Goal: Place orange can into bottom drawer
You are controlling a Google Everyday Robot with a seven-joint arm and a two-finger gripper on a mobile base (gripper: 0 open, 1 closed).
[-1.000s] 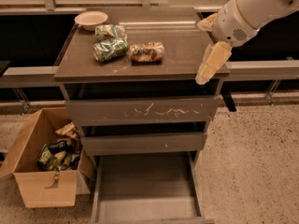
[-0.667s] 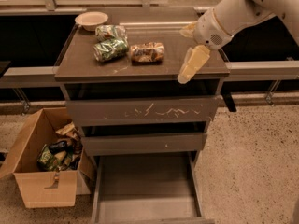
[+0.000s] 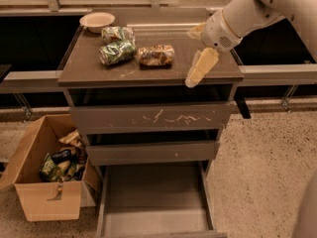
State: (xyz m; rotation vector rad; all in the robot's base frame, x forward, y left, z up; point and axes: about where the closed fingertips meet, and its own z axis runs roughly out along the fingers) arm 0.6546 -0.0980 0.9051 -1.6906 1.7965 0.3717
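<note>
The orange can point(image 3: 156, 55) lies on its side on the cabinet top point(image 3: 148, 71), near the middle. My gripper point(image 3: 191, 57) hangs over the right part of the top, a little to the right of the can and not touching it. It is open and empty, with one pale finger point(image 3: 201, 67) pointing down-left and the other further back. The bottom drawer point(image 3: 153, 202) is pulled out at floor level, and its flat floor is bare.
Two green-and-white cans point(image 3: 118, 43) lie just left of the orange can. A pale bowl point(image 3: 97, 20) sits at the back left corner. The scratched drawer front point(image 3: 151, 118) is closed. A cardboard box point(image 3: 47, 182) with packets stands left of the drawer.
My gripper has moved left across the cabinet top, from beyond the right edge toward the orange can. The cans and drawer have not moved.
</note>
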